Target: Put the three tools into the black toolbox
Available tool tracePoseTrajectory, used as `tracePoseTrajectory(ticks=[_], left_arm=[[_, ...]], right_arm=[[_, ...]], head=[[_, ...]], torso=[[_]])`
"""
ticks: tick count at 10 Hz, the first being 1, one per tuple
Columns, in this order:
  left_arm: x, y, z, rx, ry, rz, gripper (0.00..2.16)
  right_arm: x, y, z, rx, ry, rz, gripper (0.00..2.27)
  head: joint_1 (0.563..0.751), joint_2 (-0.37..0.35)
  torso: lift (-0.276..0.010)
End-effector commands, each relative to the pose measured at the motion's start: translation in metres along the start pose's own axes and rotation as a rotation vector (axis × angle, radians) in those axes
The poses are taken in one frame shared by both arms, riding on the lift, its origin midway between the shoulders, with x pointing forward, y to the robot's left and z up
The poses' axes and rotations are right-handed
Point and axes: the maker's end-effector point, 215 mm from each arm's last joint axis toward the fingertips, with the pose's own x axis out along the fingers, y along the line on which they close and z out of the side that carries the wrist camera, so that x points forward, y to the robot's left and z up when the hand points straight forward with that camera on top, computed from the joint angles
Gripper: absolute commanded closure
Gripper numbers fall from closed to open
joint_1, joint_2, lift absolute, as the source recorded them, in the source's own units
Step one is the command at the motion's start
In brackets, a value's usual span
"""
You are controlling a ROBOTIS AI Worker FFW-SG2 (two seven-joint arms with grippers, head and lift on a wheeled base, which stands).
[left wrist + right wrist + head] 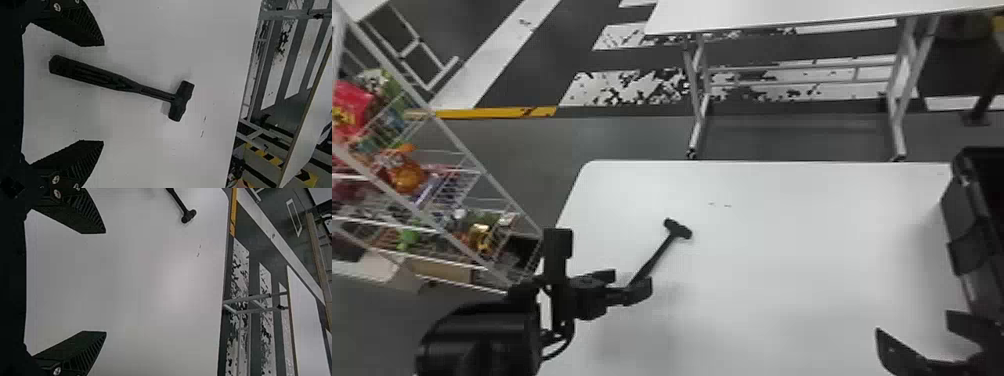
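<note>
1. The hammer [654, 257] is laid flat on the white table [797, 260], left of its middle, its head pointed away from the robot.
2. The left gripper [633, 283] is held over the handle's end, its jaws spread wide; nothing is gripped.
3. The right gripper [913, 322] is placed near the black toolbox [964, 225], its jaws also spread wide, with nothing held.
4. The toolbox is set at the table's right side.
5. Colourful goods [407, 172] are stacked on a wire rack at the left.

Shared tabletop [792, 250] below, wrist views seemingly nearer
</note>
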Motion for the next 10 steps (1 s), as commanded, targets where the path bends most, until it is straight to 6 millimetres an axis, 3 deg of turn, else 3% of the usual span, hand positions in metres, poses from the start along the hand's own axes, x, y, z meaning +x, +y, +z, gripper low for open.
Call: tracePoseTrajectory(ticks=[1, 3, 5, 6, 7, 9, 10], left_arm=[[-0.025, -0.003, 0.006, -0.052, 0.044, 0.023, 0.12], [-0.035, -0.004, -0.002, -0.159, 0.168, 0.046, 0.12], [-0.043, -0.014, 0.007, -0.266, 0.272, 0.035, 0.12], [-0.045, -0.011, 0.030, -0.246, 0.253, 0.029, 0.12], [-0.045, -0.008, 0.040, -0.218, 0.257, 0.027, 0.12], [-0.047, 0.001, 0.044, -0.171, 0.293, 0.044, 0.12], [-0.048, 0.008, 0.035, -0.126, 0.343, 0.071, 0.11]], right_arm=[[0.002, -0.001, 0.002, 0.002, -0.004, 0.003, 0.08], [0.004, -0.001, 0.007, 0.003, -0.018, 0.010, 0.08], [0.003, -0.003, 0.011, 0.005, -0.033, 0.015, 0.08], [0.000, -0.006, 0.011, 0.011, -0.040, 0.015, 0.08], [-0.004, -0.013, 0.012, 0.021, -0.050, 0.010, 0.08], [-0.008, -0.021, 0.010, 0.037, -0.052, 0.007, 0.08], [-0.009, -0.022, 0.011, 0.041, -0.055, 0.009, 0.08]], head=[[0.695, 0.289], [0.695, 0.311], [0.695, 0.310], [0.695, 0.306], [0.695, 0.298], [0.695, 0.280], [0.695, 0.279]], torso=[[-0.051], [-0.051], [-0.051], [-0.051], [-0.051], [-0.051], [-0.051]])
